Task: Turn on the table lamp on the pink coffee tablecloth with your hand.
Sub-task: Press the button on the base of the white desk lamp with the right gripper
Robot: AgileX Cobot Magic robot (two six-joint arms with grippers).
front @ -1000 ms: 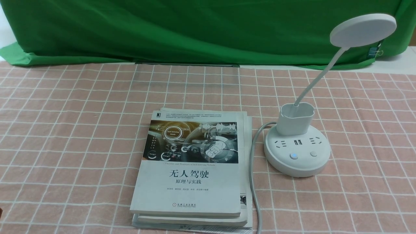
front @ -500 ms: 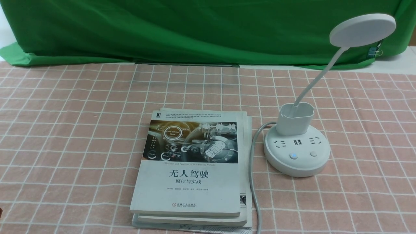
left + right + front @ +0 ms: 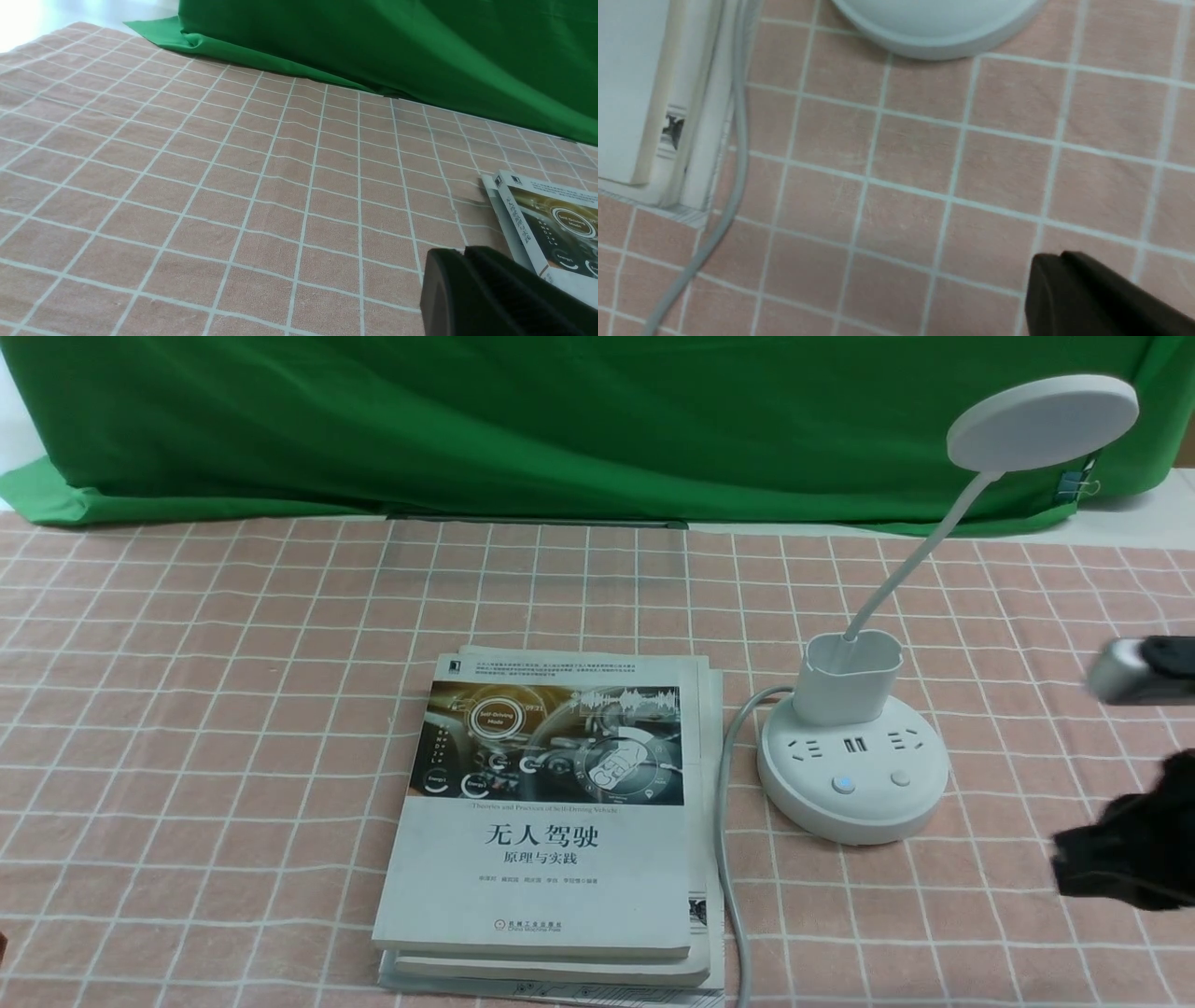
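The white table lamp point(image 3: 854, 775) stands right of centre on the pink coffee tablecloth point(image 3: 233, 709). Its round base carries sockets, a blue-lit button point(image 3: 844, 785) and a plain button point(image 3: 900, 778). Its disc head point(image 3: 1041, 422) looks unlit. My right gripper point(image 3: 1102, 859), the hand, is a blurred black shape with a grey-silver part point(image 3: 1125, 672) at the right edge, right of the base and apart from it. In the right wrist view it point(image 3: 1059, 256) is shut and empty above the cloth, with the base rim point(image 3: 934, 37) ahead. My left gripper point(image 3: 465, 252) is shut and empty over the cloth.
A stack of grey-white books point(image 3: 551, 821) lies left of the lamp, also in the left wrist view point(image 3: 551, 219). The lamp's grey cable point(image 3: 724, 859) runs between books and base toward the front edge. A green backdrop cloth point(image 3: 560, 420) hangs along the far side.
My right gripper has come into the front view from the right edge, toward the lamp base; it was out of view before. The lamp and books have not moved.
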